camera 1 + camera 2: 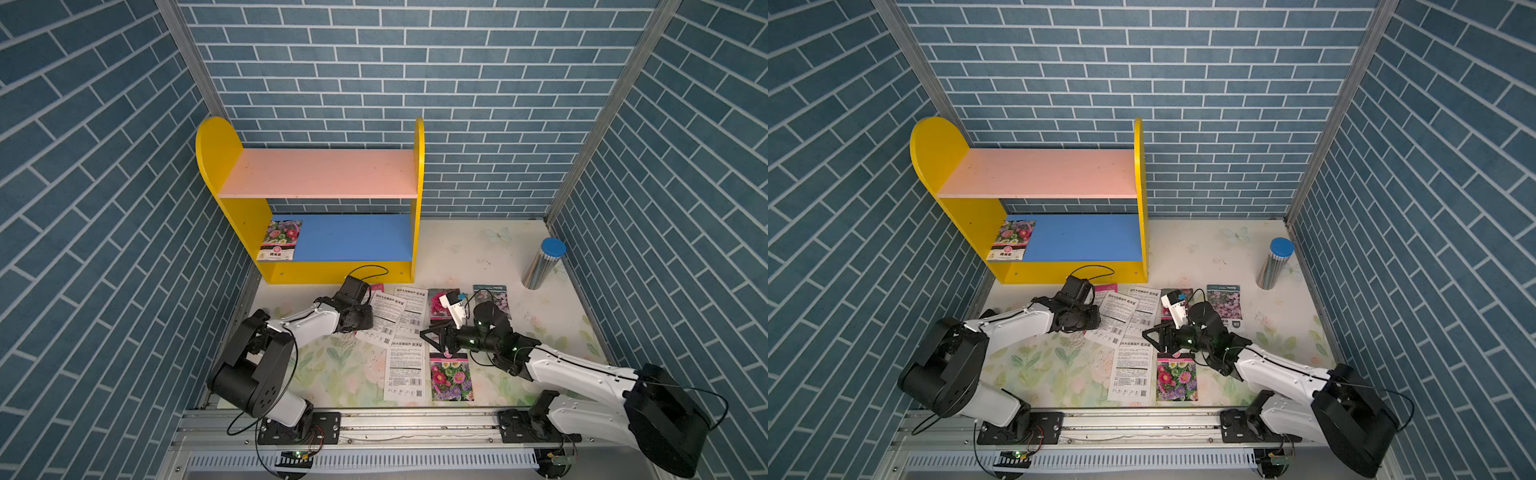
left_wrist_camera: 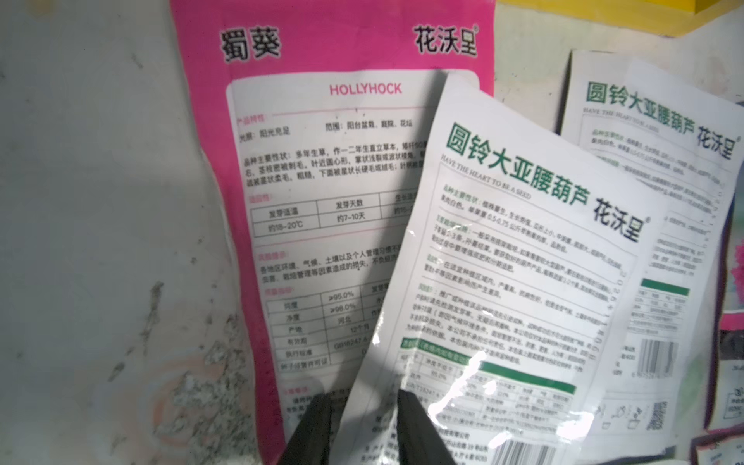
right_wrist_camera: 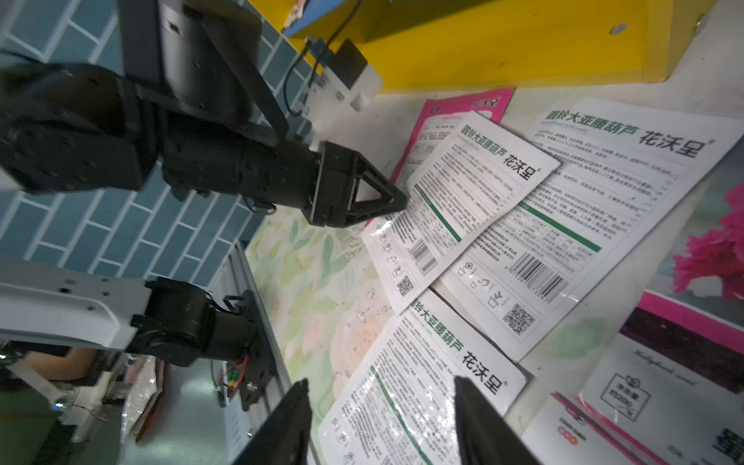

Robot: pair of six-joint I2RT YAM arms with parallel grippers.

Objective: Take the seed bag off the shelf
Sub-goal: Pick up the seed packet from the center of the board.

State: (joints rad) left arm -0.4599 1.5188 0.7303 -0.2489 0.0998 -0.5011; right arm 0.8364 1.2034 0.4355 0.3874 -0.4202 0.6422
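Observation:
The shelf [image 1: 232, 216] [image 1: 951, 216] stands at the back left in both top views, yellow-sided with a pink upper board and a blue lower board. The seed bag [image 1: 280, 240] [image 1: 1012, 240], printed with flowers, lies flat at the left end of the blue board. Both grippers are low over the table in front of the shelf, away from that bag. My left gripper [image 2: 362, 404] [image 3: 402, 199] is open, its fingers straddling the edge of a white packet [image 2: 503, 261]. My right gripper [image 1: 428, 337] [image 3: 380, 392] is open above another white packet [image 3: 422, 382].
Several loose seed packets lie on the floral table mat in front of the shelf, among them a pink hollyhock one [image 2: 322, 161] and a flower-printed one [image 1: 451, 380]. A ribbed silver cylinder with a blue lid [image 1: 544, 264] stands at the right wall.

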